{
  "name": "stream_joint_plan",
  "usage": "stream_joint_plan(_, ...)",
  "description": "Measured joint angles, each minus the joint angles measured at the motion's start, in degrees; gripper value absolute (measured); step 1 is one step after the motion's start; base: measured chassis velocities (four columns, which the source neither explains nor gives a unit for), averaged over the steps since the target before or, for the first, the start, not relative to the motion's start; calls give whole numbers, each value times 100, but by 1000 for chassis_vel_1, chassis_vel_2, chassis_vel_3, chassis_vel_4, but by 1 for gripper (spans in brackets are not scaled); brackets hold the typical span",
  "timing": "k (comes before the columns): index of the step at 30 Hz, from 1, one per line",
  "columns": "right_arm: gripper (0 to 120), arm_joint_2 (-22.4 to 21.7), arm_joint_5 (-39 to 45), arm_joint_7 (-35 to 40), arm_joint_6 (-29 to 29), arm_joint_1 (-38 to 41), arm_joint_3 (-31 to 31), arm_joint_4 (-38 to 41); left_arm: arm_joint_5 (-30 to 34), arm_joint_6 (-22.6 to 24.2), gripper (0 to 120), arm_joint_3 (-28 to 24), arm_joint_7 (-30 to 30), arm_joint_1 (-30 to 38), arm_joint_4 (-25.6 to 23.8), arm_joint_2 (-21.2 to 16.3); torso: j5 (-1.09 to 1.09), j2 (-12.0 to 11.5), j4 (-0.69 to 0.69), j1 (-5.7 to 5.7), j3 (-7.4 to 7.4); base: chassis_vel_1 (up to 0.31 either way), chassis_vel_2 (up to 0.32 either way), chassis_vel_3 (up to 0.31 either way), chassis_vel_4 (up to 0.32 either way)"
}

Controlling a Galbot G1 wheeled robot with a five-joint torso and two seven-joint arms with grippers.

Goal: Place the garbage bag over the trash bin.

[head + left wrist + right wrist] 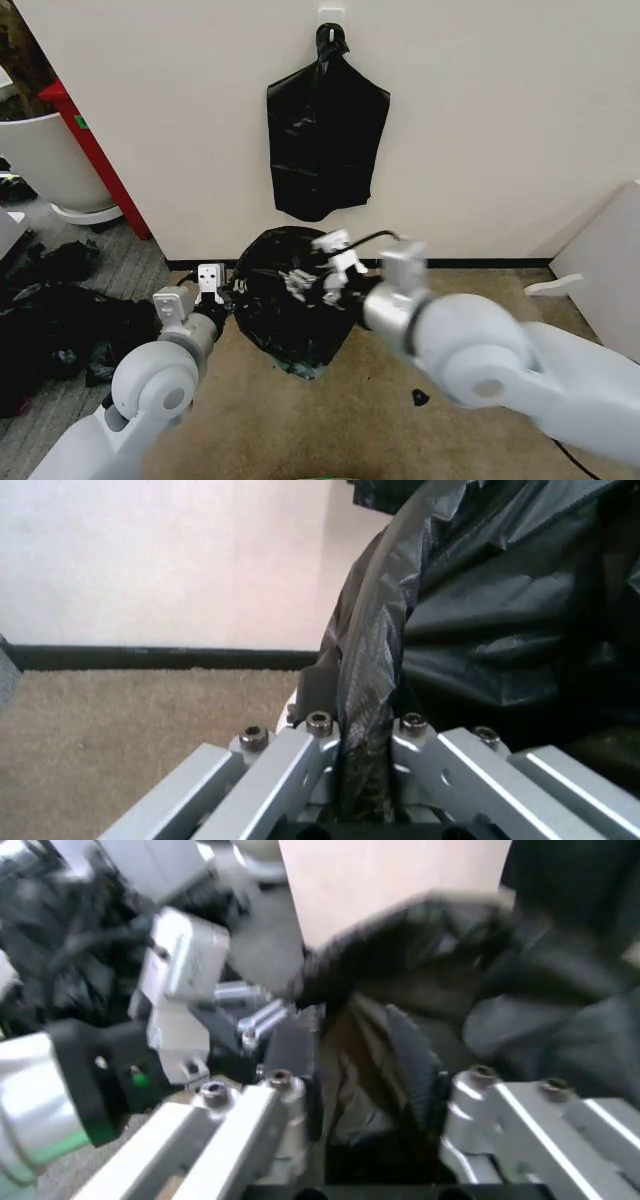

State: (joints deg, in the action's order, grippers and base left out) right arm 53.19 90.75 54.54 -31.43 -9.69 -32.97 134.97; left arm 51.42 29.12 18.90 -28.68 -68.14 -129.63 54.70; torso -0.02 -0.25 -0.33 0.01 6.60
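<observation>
The garbage bag [285,325], glossy black and wrinkled, is spread open over the trash bin by the wall. The trash bin is hidden. My left gripper [228,290] sits at the bag's left edge. In the left wrist view it [355,705] is shut on a fold of the bag [480,615] that runs up between its fingers. My right gripper [320,272] hovers over the top of the bag. It [350,1054] is open, with loose bag film [440,937] lying between its spread fingers.
A knotted bunch of black bags [325,140] hangs from a wall hook above the bin. A large white tub [45,160], a red post [95,150] and a dark heap [50,320] lie to the left. A white board [610,270] leans at the right.
</observation>
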Motion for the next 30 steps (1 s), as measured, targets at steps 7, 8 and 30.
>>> stream_joint_plan(7, 0, 490, 336, 859, -141, 179, -386, -611, -552, -183, 1, 60, 349, -236, -108, 14, 0, 0, -2, 0, 0, 0, 0, 0, 0)
stream_joint_plan(8, 0, 485, 297, 861, -154, 175, -399, -700, -608, -205, 1, 71, 389, -272, -128, 19, 0, 0, -2, 0, 0, 0, 0, 0, 0)
stream_joint_plan(30, 0, 1258, -178, 2059, 248, 301, -1269, -1932, -1505, -566, 1, 55, 814, -590, -400, 188, 2, 0, -1, 0, -1, 0, 0, 0, 0)
